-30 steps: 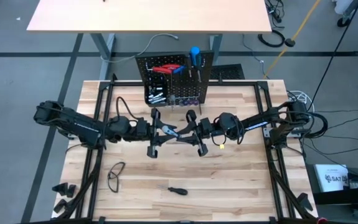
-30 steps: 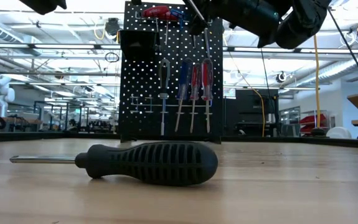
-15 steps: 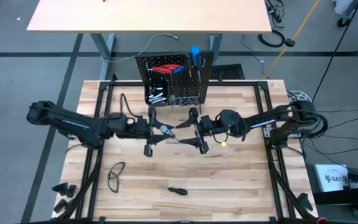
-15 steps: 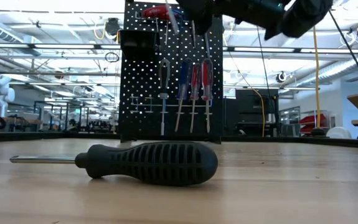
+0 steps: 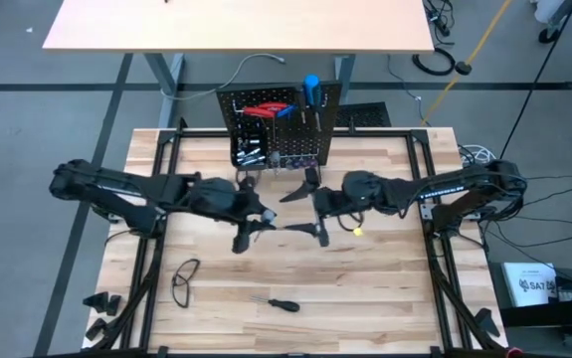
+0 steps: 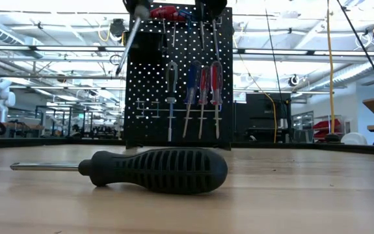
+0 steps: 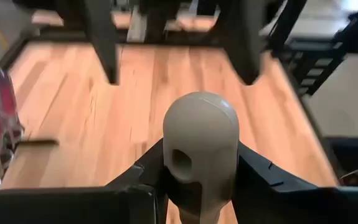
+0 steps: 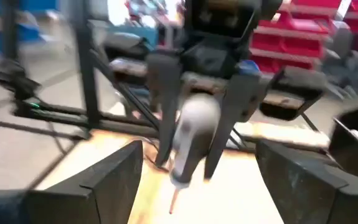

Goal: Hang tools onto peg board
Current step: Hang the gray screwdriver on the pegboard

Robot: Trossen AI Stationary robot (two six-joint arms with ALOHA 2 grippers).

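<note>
Wooden tabletop under both arms; I see my left gripper clamped on a grey-handled screwdriver held above mid-table, just before the peg board. My right gripper faces it, fingers spread wide and holding nothing. A black screwdriver lies near the front edge.

In the low view the picture's top edge cuts off the peg board and the handle of the held screwdriver, while the small pieces in its bin are too small to tell apart.
</note>
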